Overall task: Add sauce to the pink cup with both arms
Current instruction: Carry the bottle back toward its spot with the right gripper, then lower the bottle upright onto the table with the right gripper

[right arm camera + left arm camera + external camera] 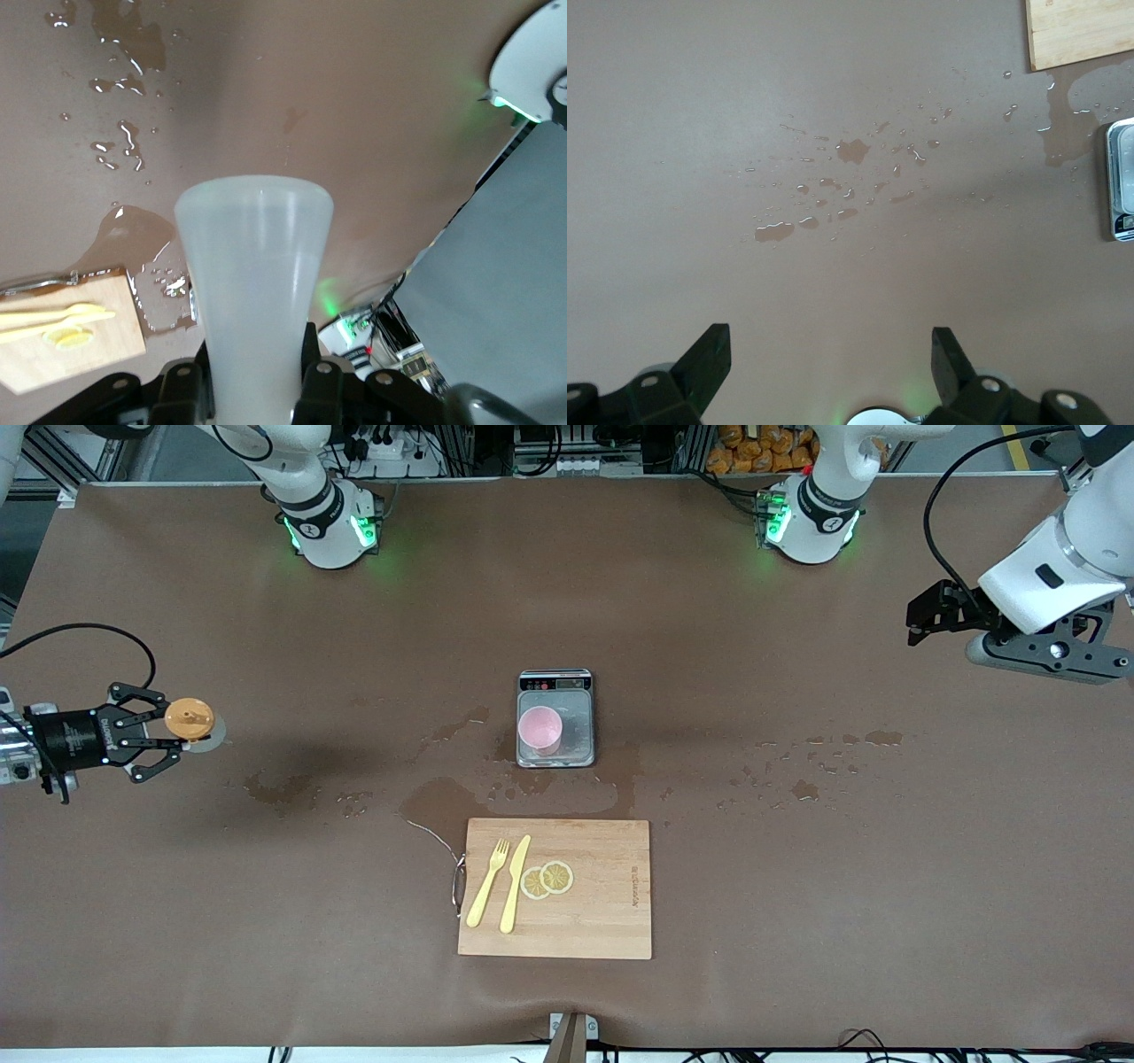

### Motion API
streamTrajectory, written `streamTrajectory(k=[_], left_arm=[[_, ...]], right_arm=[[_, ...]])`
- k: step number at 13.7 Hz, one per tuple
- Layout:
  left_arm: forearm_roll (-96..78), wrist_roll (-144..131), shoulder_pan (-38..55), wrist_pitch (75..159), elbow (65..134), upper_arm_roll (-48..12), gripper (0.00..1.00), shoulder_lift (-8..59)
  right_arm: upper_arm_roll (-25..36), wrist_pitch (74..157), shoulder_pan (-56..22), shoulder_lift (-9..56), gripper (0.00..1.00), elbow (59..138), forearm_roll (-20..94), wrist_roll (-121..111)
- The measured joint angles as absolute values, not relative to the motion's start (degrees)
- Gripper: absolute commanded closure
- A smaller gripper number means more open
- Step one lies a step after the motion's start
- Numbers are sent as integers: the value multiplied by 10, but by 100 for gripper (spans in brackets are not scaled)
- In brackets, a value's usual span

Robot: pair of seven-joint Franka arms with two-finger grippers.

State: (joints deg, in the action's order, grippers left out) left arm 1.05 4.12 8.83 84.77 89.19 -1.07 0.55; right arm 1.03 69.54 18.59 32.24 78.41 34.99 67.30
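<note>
Over the table's right-arm end, right hand (164, 735) pinching the sauce (190, 719); left hand (926, 615) spread, idle. Pink cup (539, 731) on scale (555, 717), 3 o'clock of bottle. Risk: long carry, squeezed bottle dribbling early; wet table.

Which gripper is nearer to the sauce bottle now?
Right. The right gripper is shut on the sauce bottle at the right arm's end of the table; the left gripper hangs open over the left arm's end.

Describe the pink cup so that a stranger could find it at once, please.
Look at the middle of the brown table, where a small silver scale sits, farther from the front camera than the wooden cutting board. The pink cup stands on that scale, the only pink, round thing there.
</note>
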Motion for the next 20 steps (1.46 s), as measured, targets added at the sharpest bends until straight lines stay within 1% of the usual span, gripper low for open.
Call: streamTrajectory(k=[6,12,14,18,19,20], left_arm=[[11,41,89,848,889,-11,0,6],[11,41,88,848,888,-11,0,6],[11,41,88,848,888,-11,0,6],[11,41,88,848,888,-9,0,6],[11,41,88,848,888,-9,0,6],[11,41,87,848,888,-9,0,6]], right_arm=[[11,726,244,400,83,795,389,531],[12,735,294,491,81,804,435,416],[11,735,308,511,77,804,442,393],[11,748,319,535,76,805,459,363],[11,754,319,540,60,805,463,357],[10,760,319,543,51,805,464,354]])
